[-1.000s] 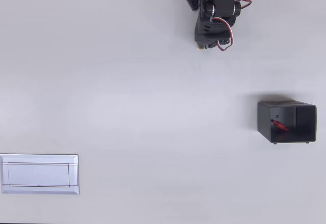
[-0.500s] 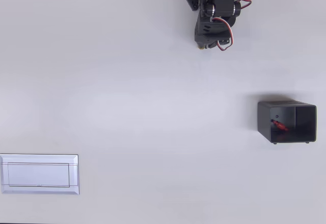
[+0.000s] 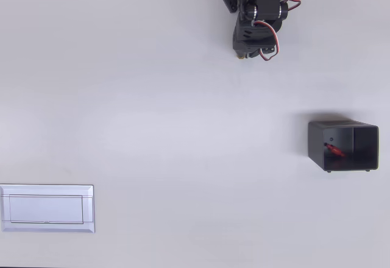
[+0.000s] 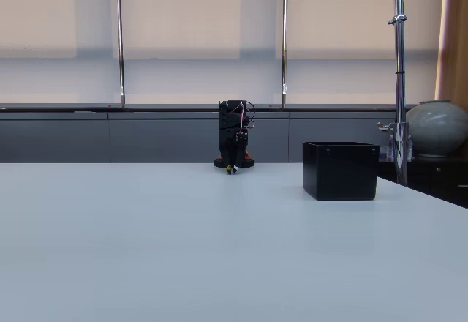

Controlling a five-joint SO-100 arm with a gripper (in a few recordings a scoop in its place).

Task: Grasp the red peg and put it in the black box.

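1. Red peg point(image 3: 333, 150) inside the black box point(image 3: 317, 143), lying tilted on the dark floor of its hollow, toward the box's left part in the overhead view; hidden behind the box wall point(image 4: 340, 170) in the fixed view
2. Black box upright on the white table point(image 3: 152, 116), open side up, near the right edge in the overhead view
3. Gripper point(image 3: 245, 53) folded in under the arm point(image 3: 259, 12), at the top edge of the overhead view, well apart from the black box and up-left of it; nothing seen between the fingers, and impossible to tell how far apart the jaws stand
4. Seen in the fixed view as a small dark folded shape point(image 4: 234, 146) at the far side of the table, left of the black box and farther back, tip point(image 4: 232, 168) low by the tabletop
5. Flat white framed plate point(image 3: 47, 208) lying on the table, far left of the black box and a little lower in the overhead view, at the left edge
6. Round pale vase point(image 4: 437, 128) right of the black box and behind it in the fixed view, off the table, beside a metal pole point(image 4: 399, 66)
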